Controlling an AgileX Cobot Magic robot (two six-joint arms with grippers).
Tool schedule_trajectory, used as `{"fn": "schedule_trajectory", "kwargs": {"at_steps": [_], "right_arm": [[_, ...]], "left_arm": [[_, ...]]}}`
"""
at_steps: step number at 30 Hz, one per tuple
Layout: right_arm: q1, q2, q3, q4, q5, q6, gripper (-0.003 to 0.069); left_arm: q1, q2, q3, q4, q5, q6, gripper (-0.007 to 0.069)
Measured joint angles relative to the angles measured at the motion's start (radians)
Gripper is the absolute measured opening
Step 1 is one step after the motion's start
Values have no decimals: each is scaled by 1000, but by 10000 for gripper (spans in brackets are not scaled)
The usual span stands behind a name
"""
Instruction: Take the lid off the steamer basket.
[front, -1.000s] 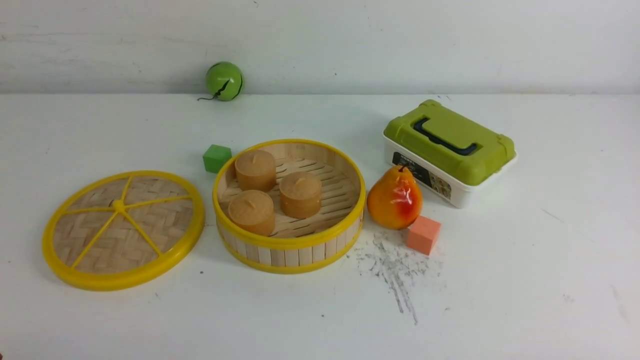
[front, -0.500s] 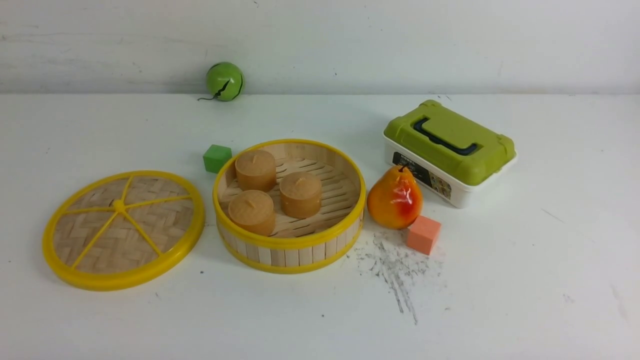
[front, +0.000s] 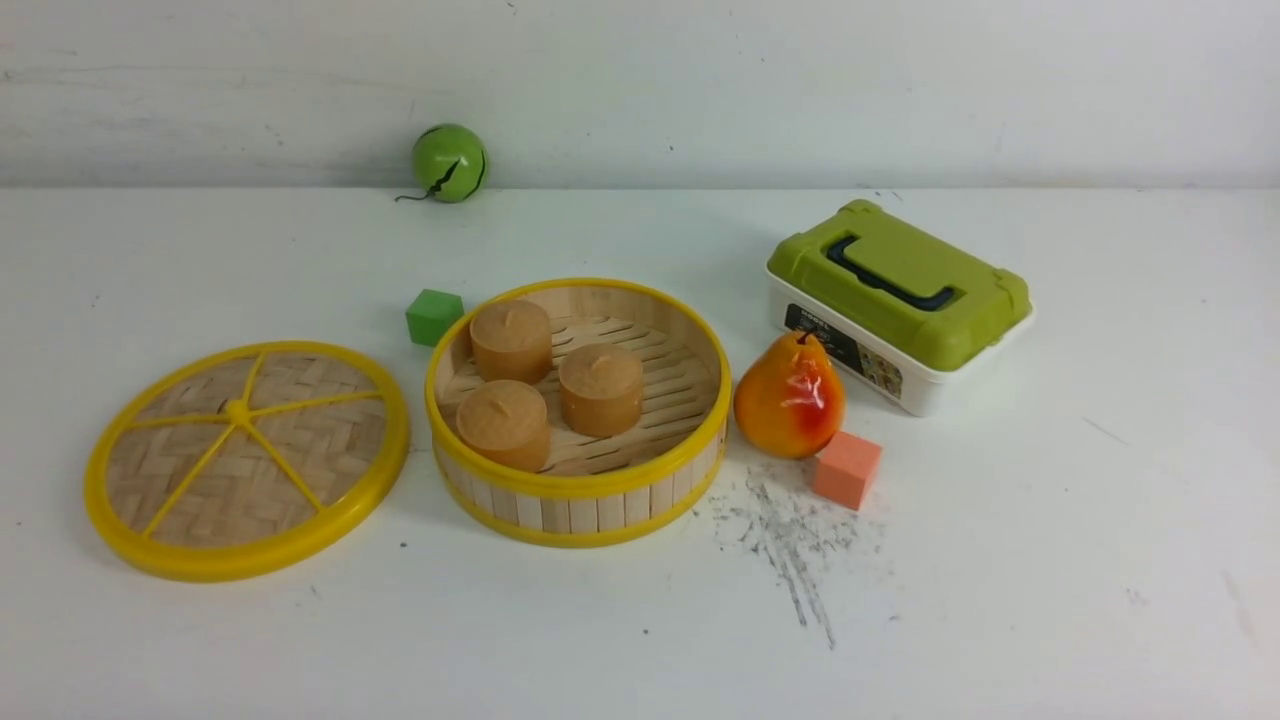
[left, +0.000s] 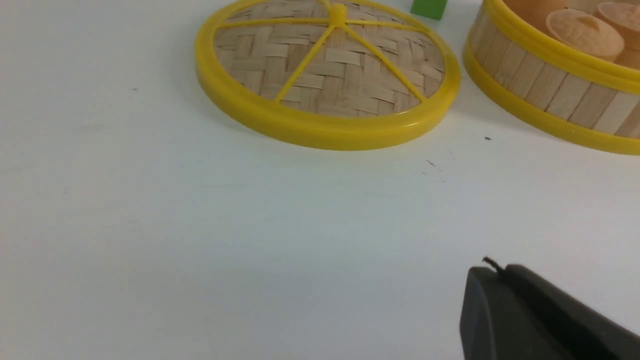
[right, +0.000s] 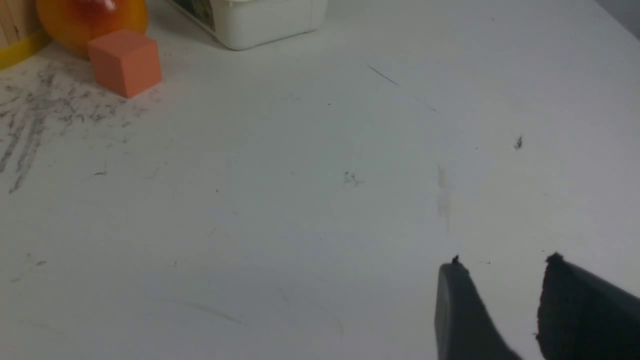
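Lid (front: 247, 460) flat on table (front: 1000, 560), just left of open basket (front: 578, 412), not touching it. Left gripper (left: 492, 272) pressed closed over bare table near lid; right gripper (right: 502, 267) slightly parted, holding nothing.

Left hand (left: 492, 270) closed, right hand (right: 502, 265) parted.

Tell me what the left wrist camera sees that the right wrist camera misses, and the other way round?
Only the left wrist view shows the lid lying flat on the table, the buns, the green cube and the left gripper, shut. Only the right wrist view shows the pear, the orange cube, the white box and the right gripper, open. Both catch the steamer basket and the white table.
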Motion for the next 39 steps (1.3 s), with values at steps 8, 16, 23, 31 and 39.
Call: {"fn": "schedule_trajectory", "kwargs": {"at_steps": [8,16,23,31,39], "right_arm": [[0,0,0,0,0,0,240],[0,0,0,0,0,0,240],[0,0,0,0,0,0,240],[0,0,0,0,0,0,240],[0,0,0,0,0,0,240]], "left_arm": [[-21,0,0,4,-4,0,18],[-21,0,0,4,-6,0,20],[-21,0,0,4,-7,0,23],[-21,0,0,4,-8,0,34],[-21,0,0,4,-8,0,43]]}}
